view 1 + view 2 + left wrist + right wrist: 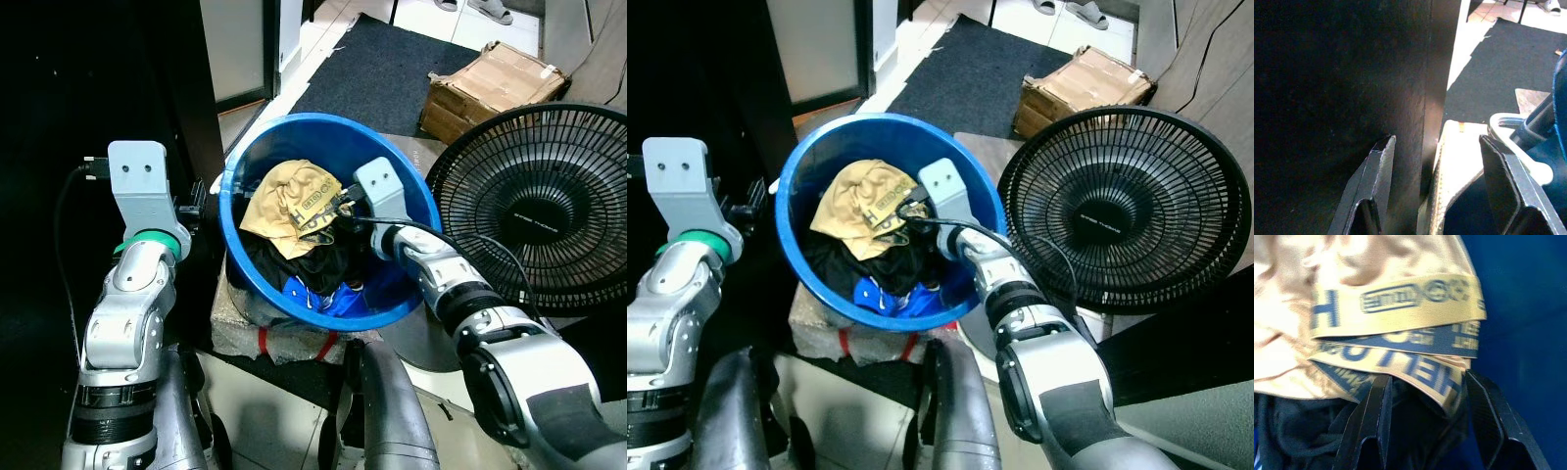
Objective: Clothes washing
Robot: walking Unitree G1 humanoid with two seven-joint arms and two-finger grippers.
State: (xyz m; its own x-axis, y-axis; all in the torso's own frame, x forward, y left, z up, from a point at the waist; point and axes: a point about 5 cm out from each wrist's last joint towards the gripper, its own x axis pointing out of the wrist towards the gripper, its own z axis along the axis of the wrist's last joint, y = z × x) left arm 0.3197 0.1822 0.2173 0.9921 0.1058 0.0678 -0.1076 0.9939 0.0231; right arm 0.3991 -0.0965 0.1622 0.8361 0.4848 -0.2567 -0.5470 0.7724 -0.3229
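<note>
Your right gripper [1422, 396]: inside the blue tub, fingers spread apart and not yet clamped, tips right at the printed waistband of the tan garment, dark cloth between and under them. In the left eye view your right wrist sits low over the tub's right inner wall.
Your left gripper [1435, 156]: outside the tub by its left rim, fingers apart and holding nothing, facing a dark panel; a slice of the tub rim and a pale ledge show past the one finger.
Your left arm [132, 294]: raised beside the tub's left side, wrist block up, not touching the clothes.
Blue tub [257, 152]: round, open top, right in front of you between your two arms, resting on a wrapped block.
Wrapped block [240, 328]: under the tub's near edge, greyish plastic wrap with a red strap showing.
Tan garment [284, 206]: on top of the pile, toward the tub's middle and far-left side, crumpled, waistband with dark lettering turned toward your right gripper.
Black clothes [289, 264]: under the tan garment, filling the tub's middle.
Blue cloth [328, 302]: at the bottom near the tub's near wall, only partly visible.
Fan [534, 201]: black round grille, just beside the tub's right rim, tilted face up.
Cardboard box [495, 88]: on the floor beyond the fan, worn.
Dark mat [382, 59]: on the floor beyond the tub's far rim.
Feet in sandals [1087, 10]: a person's, at the far edge past the mat.
</note>
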